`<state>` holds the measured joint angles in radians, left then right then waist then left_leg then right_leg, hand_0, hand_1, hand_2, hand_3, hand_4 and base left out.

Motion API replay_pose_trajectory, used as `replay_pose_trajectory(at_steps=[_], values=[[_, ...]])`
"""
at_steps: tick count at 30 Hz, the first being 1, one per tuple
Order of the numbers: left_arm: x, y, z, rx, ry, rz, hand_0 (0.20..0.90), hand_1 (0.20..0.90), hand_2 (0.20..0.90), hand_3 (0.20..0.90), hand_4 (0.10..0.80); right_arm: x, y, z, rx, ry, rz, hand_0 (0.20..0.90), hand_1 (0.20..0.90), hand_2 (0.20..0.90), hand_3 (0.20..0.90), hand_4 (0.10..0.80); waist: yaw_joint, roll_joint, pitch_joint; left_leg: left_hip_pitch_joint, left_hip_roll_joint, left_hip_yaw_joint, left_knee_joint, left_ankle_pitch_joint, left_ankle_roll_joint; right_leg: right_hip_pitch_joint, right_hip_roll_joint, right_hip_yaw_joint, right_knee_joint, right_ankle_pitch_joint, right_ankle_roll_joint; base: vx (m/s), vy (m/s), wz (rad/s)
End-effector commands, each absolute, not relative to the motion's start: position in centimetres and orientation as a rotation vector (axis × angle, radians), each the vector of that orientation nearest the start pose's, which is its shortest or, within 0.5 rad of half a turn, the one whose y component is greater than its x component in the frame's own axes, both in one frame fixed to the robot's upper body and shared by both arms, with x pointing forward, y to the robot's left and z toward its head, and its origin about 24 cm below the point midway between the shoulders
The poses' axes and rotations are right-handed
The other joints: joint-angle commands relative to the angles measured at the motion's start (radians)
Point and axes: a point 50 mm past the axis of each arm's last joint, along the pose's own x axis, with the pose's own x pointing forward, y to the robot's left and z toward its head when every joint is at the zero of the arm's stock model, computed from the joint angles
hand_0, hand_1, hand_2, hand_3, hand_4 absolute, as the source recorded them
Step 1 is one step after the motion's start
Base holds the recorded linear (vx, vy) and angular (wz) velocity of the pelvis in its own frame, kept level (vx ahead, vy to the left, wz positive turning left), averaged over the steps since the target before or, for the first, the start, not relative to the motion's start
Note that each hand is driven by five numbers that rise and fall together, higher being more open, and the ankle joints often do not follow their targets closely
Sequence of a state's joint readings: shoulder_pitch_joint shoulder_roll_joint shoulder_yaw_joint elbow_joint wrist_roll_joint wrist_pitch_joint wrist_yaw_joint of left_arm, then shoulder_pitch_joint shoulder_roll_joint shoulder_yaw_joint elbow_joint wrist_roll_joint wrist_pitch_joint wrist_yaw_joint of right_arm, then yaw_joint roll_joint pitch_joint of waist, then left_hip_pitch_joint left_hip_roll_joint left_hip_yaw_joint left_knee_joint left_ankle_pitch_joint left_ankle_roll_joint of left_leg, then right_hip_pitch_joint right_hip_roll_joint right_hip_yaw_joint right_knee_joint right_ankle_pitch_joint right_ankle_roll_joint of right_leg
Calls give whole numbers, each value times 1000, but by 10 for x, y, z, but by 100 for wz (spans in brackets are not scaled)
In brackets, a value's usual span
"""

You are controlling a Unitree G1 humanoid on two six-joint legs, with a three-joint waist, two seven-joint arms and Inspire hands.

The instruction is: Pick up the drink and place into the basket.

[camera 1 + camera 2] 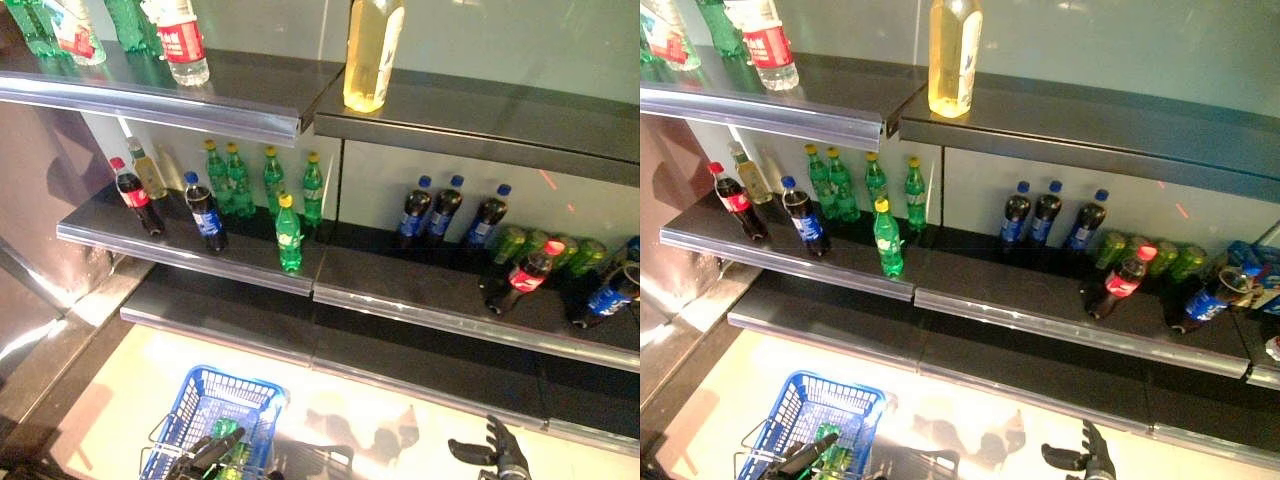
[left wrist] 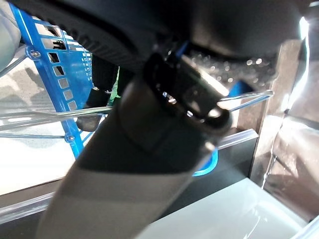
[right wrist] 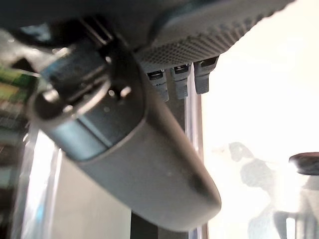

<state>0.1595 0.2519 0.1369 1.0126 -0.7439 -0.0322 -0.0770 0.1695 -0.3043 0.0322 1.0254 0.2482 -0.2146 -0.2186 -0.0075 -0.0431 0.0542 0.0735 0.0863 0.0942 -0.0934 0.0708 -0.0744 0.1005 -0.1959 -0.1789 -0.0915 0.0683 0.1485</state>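
head views: left hand curled on the wire handle of blue basket, green bottle already inside; right hand beside basket, fingers spread, empty. left wrist view: handle hooked. best kept level while carrying.

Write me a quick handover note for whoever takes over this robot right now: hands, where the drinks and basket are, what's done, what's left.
Left hand: curled on the wire handle of the blue basket, low on the left.
Right hand: open, empty, low on the right.
Done: a green bottle already lies in the basket.
Left: other drinks remain on the middle shelf, including a green bottle at the front edge and a red-capped cola. Pick the next if more are wanted.
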Motion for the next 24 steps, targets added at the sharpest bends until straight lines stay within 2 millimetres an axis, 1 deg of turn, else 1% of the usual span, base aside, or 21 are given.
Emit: replay_pose_trajectory(at_steps=[1, 4, 6, 7, 8, 9, 10, 11, 13, 14, 15, 17, 18, 19, 21, 22, 23, 24], values=[[132, 290, -116, -335, 665, 441, 300, 300, 300, 200, 100, 109, -302, -118, -171, 777, -582, 900, 900, 900, 900, 800, -4, 54, 1, 43, -28, 45, 6, -94, 25, 22, 14, 20, 12, -10, 14, 3, 14, -20], [129, 287, -120, -347, 685, 431, 300, 300, 300, 200, 100, 90, -303, -128, -176, 881, -562, 900, 900, 900, 900, 800, -13, 49, 4, 48, -33, 39, 6, -101, 31, 19, 25, 47, 14, -13, 9, 24, 25, -25], [129, 286, -121, -352, 686, 429, 300, 300, 300, 200, 100, 87, -302, -130, -176, 902, -556, 900, 900, 900, 900, 800, -12, 47, 7, 53, -35, 33, 6, -103, 34, 17, 28, 56, 16, -13, 7, 26, 38, -17], [128, 284, -121, -361, 688, 415, 300, 300, 300, 200, 100, 85, -302, -132, -174, 933, -549, 900, 900, 900, 900, 800, -11, 44, 9, 62, -41, 22, 6, -105, 36, 14, 32, 72, 16, -12, 6, 15, 65, -24], [128, 283, -122, -369, 686, 416, 300, 300, 300, 200, 100, 86, -302, -132, -183, 941, -532, 900, 900, 900, 900, 800, -6, 41, 15, 72, -54, -3, 13, -110, 40, 13, 34, 92, 17, -11, 3, 6, 116, -35], [129, 278, -123, -383, 685, 406, 300, 300, 300, 200, 100, 93, -304, -130, -196, 934, -509, 900, 900, 900, 900, 800, 7, 32, 31, 57, -87, -81, 76, -149, 56, 5, 30, 132, 25, -8, 1, -14, 130, -62], [130, 275, -124, -387, 687, 389, 300, 300, 300, 200, 100, 97, -306, -128, -192, 931, -515, 900, 900, 900, 900, 800, 11, 29, 38, 50, -97, -95, 95, -164, 63, -2, 28, 148, 30, -7, 2, -45, 243, -102], [131, 269, -126, -399, 694, 380, 300, 300, 300, 200, 100, 101, -308, -127, -177, 938, -521, 900, 900, 900, 900, 800, 5, 24, 52, 38, -111, -92, 123, -182, 70, -16, 27, 176, 27, 7, 7, -77, 255, -139], [138, 264, -127, -383, 712, 352, 300, 300, 300, 200, 100, 100, -307, -129, -155, 945, -508, 900, 900, 900, 900, 800, -5, 18, 64, 28, -126, -70, 125, -179, 69, -54, 20, 194, 4, 63, 32, -126, 172, -159], [139, 264, -126, -368, 717, 350, 300, 300, 300, 200, 100, 99, -305, -130, -143, 955, -490, 900, 900, 900, 900, 800, -5, 13, 70, 29, -129, -56, 128, -183, 66, -92, 11, 176, 4, 95, 51, -106, 35, -145], [140, 265, -126, -363, 719, 356, 300, 300, 300, 200, 100, 99, -303, -131, -140, 960, -478, 900, 900, 900, 900, 800, -3, 11, 74, 32, -128, -45, 128, -186, 63, -108, 6, 153, 4, 111, 59, -90, -3, -153], [140, 271, -124, -337, 731, 363, 300, 300, 300, 200, 100, 98, -300, -134, -116, 982, -475, 900, 900, 900, 900, 800, 9, 6, 86, 47, -120, -1, 110, -183, 54, -146, -10, 65, 4, 138, 77, -113, -4, -151], [139, 277, -123, -332, 735, 389, 300, 300, 300, 200, 100, 95, -298, -136, -111, 995, -459, 900, 900, 900, 900, 800, 8, 4, 91, 56, -115, 19, 91, -175, 51, -157, -17, 37, 9, 158, 77, -132, -17, -139], [136, 281, -123, -324, 740, 394, 300, 300, 300, 200, 100, 91, -296, -137, -106, 1004, -455, 900, 900, 900, 900, 800, 6, 6, 93, 64, -111, 31, 75, -165, 53, -162, -19, 37, 38, 163, 74, -135, -21, -130], [131, 285, -123, -317, 752, 390, 300, 300, 300, 200, 100, 87, -295, -139, -105, 1012, -447, 900, 900, 900, 900, 800, 6, 15, 85, 66, -106, 66, 49, -146, 63, -163, -25, 31, 119, 146, 63, -121, -18, -110], [129, 286, -124, -321, 754, 392, 300, 300, 300, 200, 100, 86, -294, -139, -106, 1013, -445, 900, 900, 900, 900, 800, 5, 22, 78, 65, -102, 90, 37, -136, 67, -158, -26, 16, 146, 134, 58, -138, -53, -84], [125, 288, -125, -334, 752, 405, 300, 300, 300, 200, 100, 84, -293, -140, -105, 1010, -437, 900, 900, 900, 900, 800, 8, 34, 64, 70, -97, 134, 12, -126, 71, -145, -31, -16, 174, 111, 51, -120, -87, -83], [123, 289, -125, -335, 751, 407, 300, 300, 300, 200, 100, 83, -292, -140, -109, 1009, -429, 900, 900, 900, 900, 800, 9, 37, 55, 71, -95, 152, 6, -127, 73, -134, -31, -34, 171, 101, 47, -82, -120, -90]])
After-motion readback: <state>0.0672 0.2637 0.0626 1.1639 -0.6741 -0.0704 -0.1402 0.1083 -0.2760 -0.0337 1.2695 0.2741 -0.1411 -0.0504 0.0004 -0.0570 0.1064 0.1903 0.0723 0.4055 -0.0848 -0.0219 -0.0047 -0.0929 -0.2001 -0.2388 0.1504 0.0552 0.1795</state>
